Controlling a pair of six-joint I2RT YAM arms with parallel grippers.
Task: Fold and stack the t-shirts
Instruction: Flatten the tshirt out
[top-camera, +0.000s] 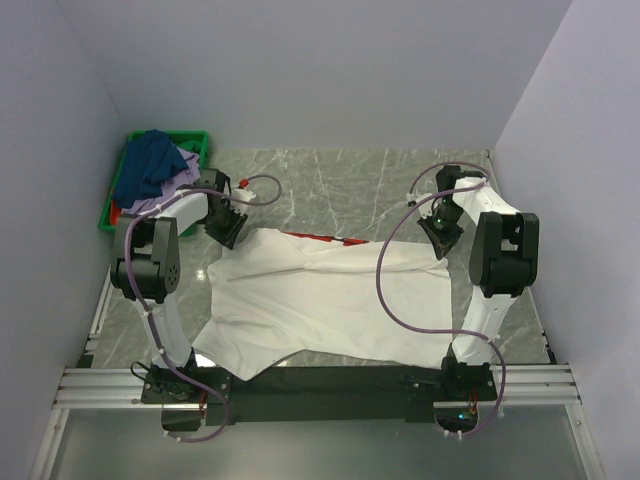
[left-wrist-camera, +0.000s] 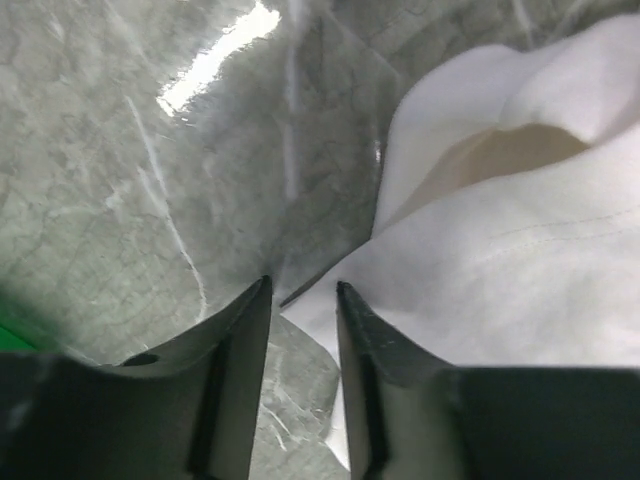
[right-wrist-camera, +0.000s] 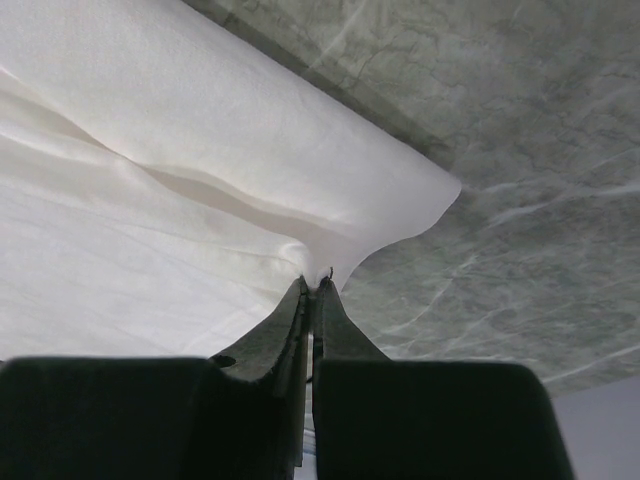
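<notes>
Lying flat across the desk (top-camera: 330, 180) from its near edge, the white t-shirt (top-camera: 330, 295) bears a red mark (top-camera: 320, 237) at its far edge, too small to read. Left jaws stand narrowly apart, a shirt corner at their tips. Right jaws pinch a cloth fold. Far left corner: green crate (top-camera: 108, 215) holding a dark blue t-shirt (top-camera: 150, 165) and a lavender t-shirt (top-camera: 182, 177).

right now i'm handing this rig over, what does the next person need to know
Left gripper: open, at the white shirt's far left corner.
Right gripper: shut on its far right corner.
The white shirt lies spread on the table; blue shirt and lavender shirt heaped in the crate.
Done: nothing folded or stacked yet. Left: fold each, then stack.
</notes>
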